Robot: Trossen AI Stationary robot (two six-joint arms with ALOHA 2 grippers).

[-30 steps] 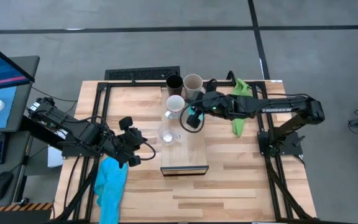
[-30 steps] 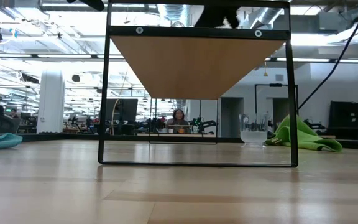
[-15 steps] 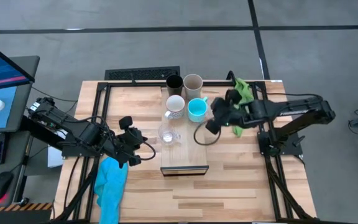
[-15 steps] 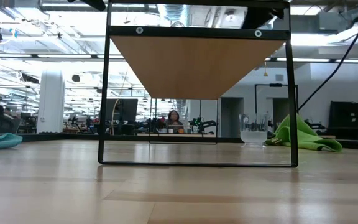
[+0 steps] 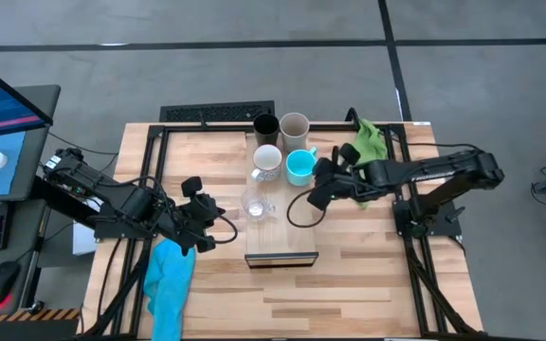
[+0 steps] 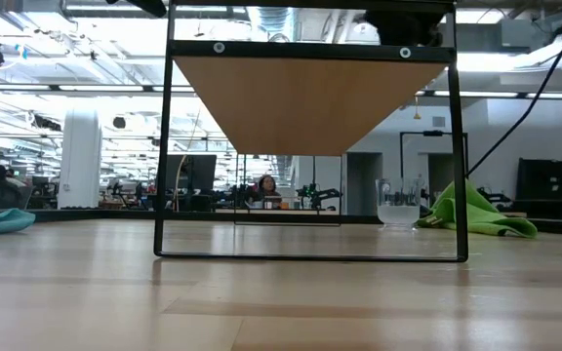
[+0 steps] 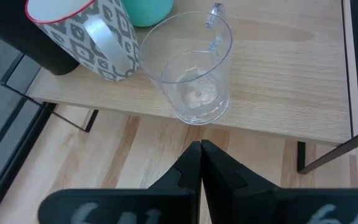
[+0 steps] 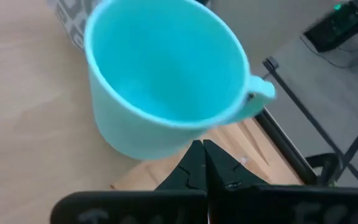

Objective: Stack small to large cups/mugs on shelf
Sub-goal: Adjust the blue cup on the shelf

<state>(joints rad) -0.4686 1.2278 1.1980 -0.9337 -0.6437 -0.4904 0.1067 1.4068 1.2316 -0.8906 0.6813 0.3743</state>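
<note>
Five vessels are seen on the shelf (image 5: pixel 284 227) from above: a black cup (image 5: pixel 265 126) and a beige-grey cup (image 5: pixel 295 126) at the far end, a white mug (image 5: pixel 266 160) and a turquoise mug (image 5: pixel 300 168) side by side just in front of them, and a clear glass cup (image 5: pixel 257 203) nearer the middle. The near end of the plank is left bare. A sixth vessel, another glass cup (image 6: pixel 396 203), is picked out in the low view standing on the tabletop beside a green cloth (image 6: pixel 481 213).

The right gripper (image 5: pixel 315 196) is held just beside the turquoise mug, off the shelf's right edge, its fingers pressed together on nothing; from its wrist the mug (image 8: pixel 166 81) is seen close ahead, upright, handle to one side. The left gripper (image 5: pixel 209 213) is parked over the table to the left of the shelf, fingers likewise pressed together and empty, with the glass cup (image 7: pixel 194 71) and the patterned white mug (image 7: pixel 86 34) in front of it. A blue cloth (image 5: pixel 171 275) is draped at the table's left front.
</note>
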